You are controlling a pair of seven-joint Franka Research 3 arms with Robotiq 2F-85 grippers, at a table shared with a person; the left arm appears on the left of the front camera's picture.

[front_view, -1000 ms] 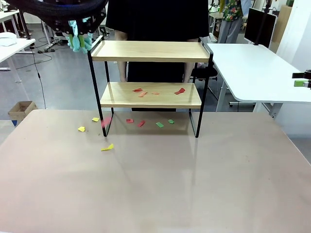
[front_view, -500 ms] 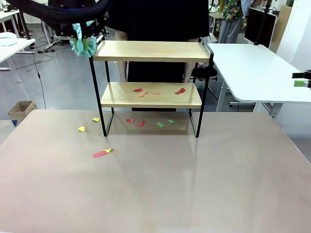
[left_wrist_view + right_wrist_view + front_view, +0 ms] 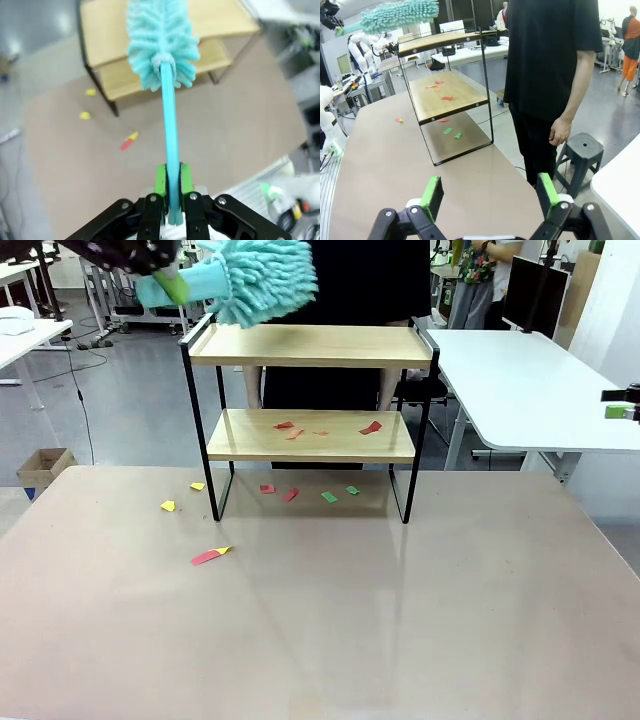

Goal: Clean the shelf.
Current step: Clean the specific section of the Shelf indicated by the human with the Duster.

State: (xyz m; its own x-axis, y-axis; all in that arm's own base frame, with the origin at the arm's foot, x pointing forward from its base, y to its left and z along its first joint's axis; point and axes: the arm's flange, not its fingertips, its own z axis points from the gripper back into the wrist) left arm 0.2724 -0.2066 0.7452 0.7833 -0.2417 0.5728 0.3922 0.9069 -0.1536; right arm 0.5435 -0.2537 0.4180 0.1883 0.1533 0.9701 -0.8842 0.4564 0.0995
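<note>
The left pincer point(image 3: 169, 175) clamps the smooth stick of a fluffy teal duster point(image 3: 262, 280) near the wood-and-black-metal shelf point(image 3: 310, 345); the right pincer point(image 3: 489, 192) gapes empty.

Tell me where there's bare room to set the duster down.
Bare: the near half and right side of the table, in front of the shelf, and the top board. Crowded: paper scraps on the lower board, under the shelf, and left of its left legs.

Bright, even indoor light. The table point(image 3: 320, 640) shows a soft sheen, the shelf point(image 3: 310, 345) faintly mirrored toward 6 o'clock. Left wrist view blurs, worst at 2 o'clock; right wrist view bows at its edges.
</note>
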